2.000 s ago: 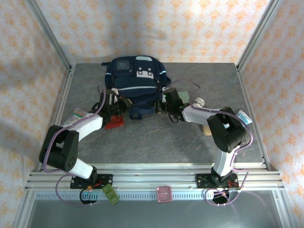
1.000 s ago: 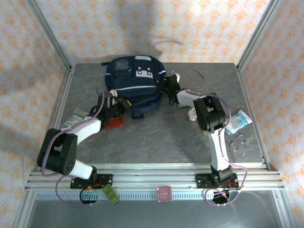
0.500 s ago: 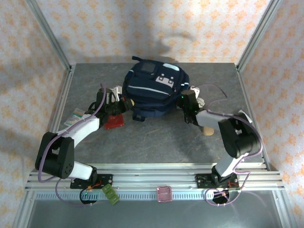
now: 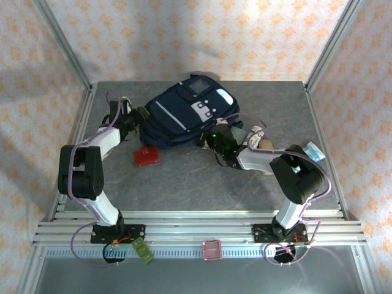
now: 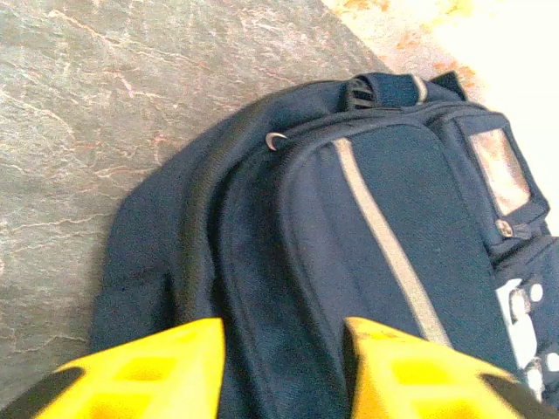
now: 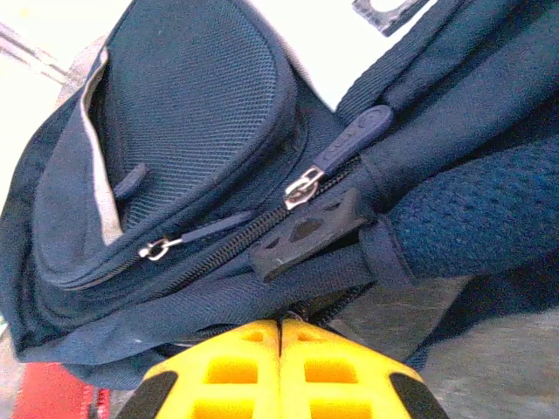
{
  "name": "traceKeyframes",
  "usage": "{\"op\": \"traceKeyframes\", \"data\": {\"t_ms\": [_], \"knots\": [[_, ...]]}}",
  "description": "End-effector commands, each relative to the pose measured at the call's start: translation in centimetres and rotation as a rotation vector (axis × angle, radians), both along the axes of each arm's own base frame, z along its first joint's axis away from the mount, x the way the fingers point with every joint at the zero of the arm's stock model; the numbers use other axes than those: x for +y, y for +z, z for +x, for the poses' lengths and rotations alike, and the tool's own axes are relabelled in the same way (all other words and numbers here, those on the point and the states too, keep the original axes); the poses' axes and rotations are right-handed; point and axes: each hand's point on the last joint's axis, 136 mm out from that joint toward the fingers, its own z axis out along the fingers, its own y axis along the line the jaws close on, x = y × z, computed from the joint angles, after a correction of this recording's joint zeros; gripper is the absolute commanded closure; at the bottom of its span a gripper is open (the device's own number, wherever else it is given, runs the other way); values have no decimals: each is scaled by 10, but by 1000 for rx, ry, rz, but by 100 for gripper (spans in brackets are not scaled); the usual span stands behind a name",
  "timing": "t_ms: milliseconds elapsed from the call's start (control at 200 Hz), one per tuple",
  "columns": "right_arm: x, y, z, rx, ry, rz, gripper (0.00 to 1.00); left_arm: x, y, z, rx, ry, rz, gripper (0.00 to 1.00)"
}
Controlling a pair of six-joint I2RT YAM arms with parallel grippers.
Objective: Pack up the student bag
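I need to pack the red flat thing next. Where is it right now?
In the top external view, the red flat item lies on the table left of centre, just in front of the student bag's left end.

I can read no lettering anywhere from here. The small grey panel [image 4: 198, 87] on the student bag [image 4: 177, 116] looks blank in my overhead and left wrist views, though it may carry print too fine for me. The green tag [image 4: 142, 250] at the near edge and the packet [image 4: 313, 151] on the right are too small to read.
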Motion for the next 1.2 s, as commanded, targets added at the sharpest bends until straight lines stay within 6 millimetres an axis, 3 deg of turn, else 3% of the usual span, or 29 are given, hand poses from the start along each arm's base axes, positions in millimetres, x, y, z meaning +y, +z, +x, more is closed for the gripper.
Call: {"op": "traceKeyframes", "data": {"t_ms": [0,80,190,325,476,591,821,981,1056,1196], "knots": [[31,30,8,-52,55,133,100,-15,40,-4,-108,-16,-36,47],[36,27,8,-43,64,146,100,-20,55,-25,-137,-24,-53,39],[38,26,8,-43,74,151,100,-41,52,-61,-130,-62,-89,35],[40,26,7,-42,87,154,100,-73,24,-100,-71,-81,-134,32],[42,24,6,-39,94,158,100,-103,-12,-120,-17,-45,-211,31],[42,22,5,-37,99,154,100,-112,-27,-110,12,-21,-200,29],[44,18,-2,-31,116,149,100,-93,-16,-73,-85,122,-119,27],[48,14,-3,-21,129,150,100,-97,-27,-58,-76,133,-118,27],[51,12,-3,-18,138,151,100,-99,-36,-53,-61,134,-120,40],[48,10,0,-25,126,117,100,-98,-57,-46,-2,120,-163,94]]}}
